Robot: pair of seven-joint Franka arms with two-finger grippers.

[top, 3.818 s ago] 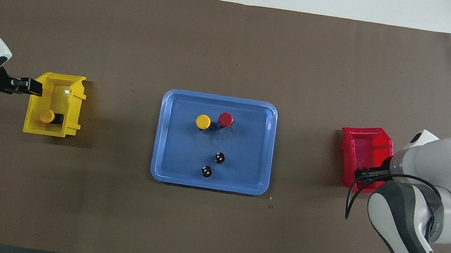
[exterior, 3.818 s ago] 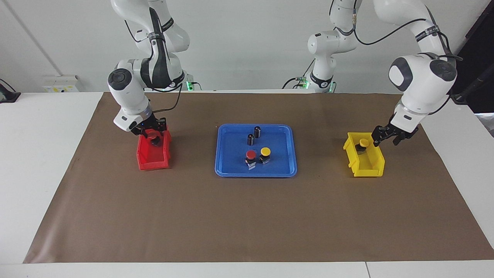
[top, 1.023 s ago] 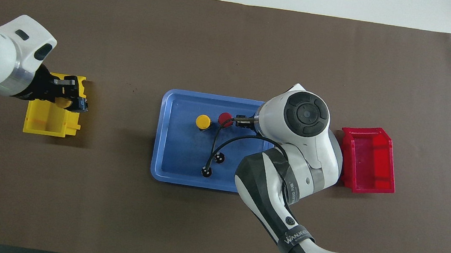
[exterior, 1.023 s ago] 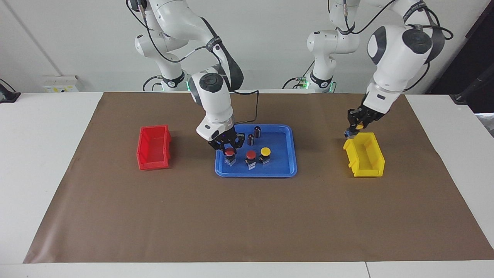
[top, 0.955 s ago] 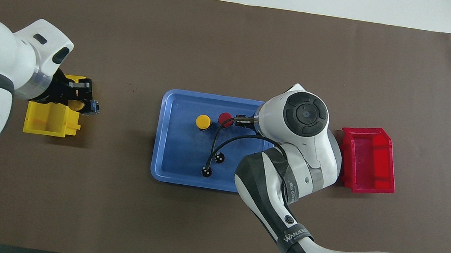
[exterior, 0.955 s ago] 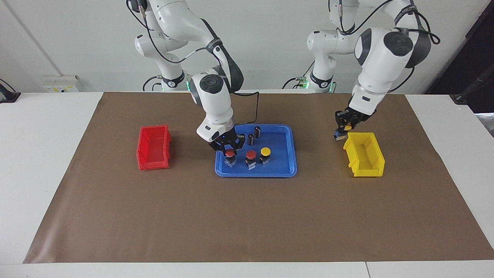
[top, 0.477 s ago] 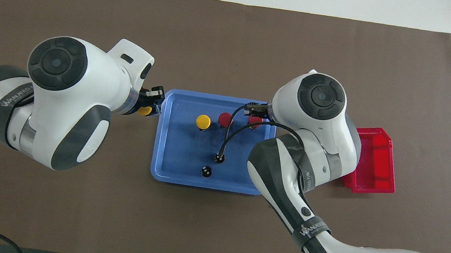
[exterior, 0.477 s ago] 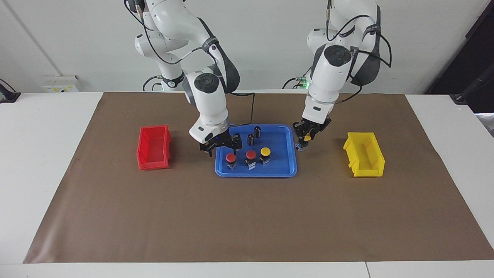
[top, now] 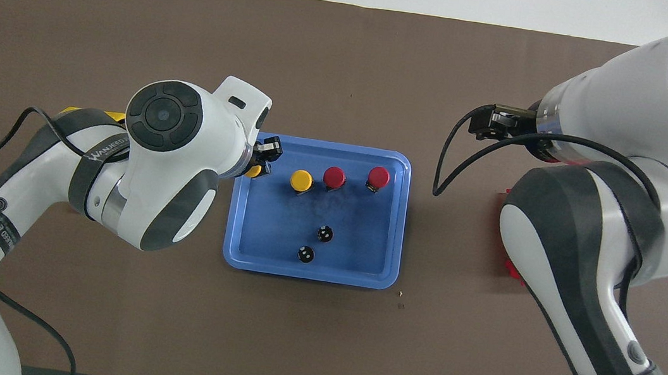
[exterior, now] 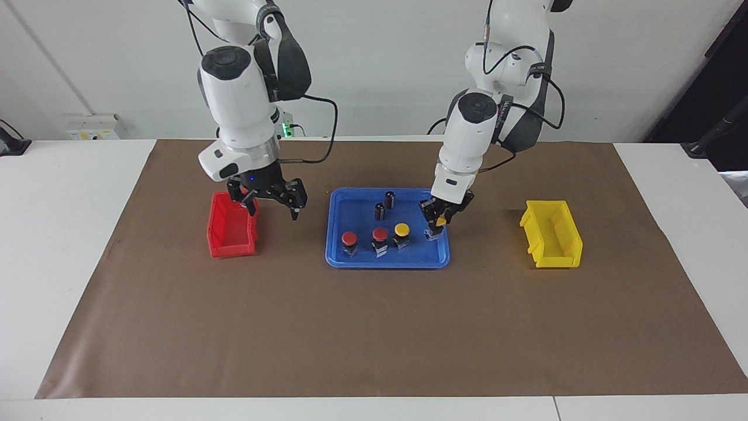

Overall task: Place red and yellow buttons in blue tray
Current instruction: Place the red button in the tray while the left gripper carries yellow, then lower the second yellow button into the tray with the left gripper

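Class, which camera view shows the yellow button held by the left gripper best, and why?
The facing view: the held yellow button hangs in the left gripper over the blue tray, its cap and body both visible. In the overhead view, the arm's wrist covers most of it; only a sliver of yellow cap shows.

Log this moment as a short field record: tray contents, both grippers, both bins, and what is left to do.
blue tray: holds two red buttons, one yellow button and two dark cylinders
left gripper: shut on held yellow button, over the tray's edge toward the left arm's end
right gripper: open, holding nothing, raised between the red bin and the tray
red bin: no button visible
yellow bin: no button visible
remaining: set the held yellow button down in the tray
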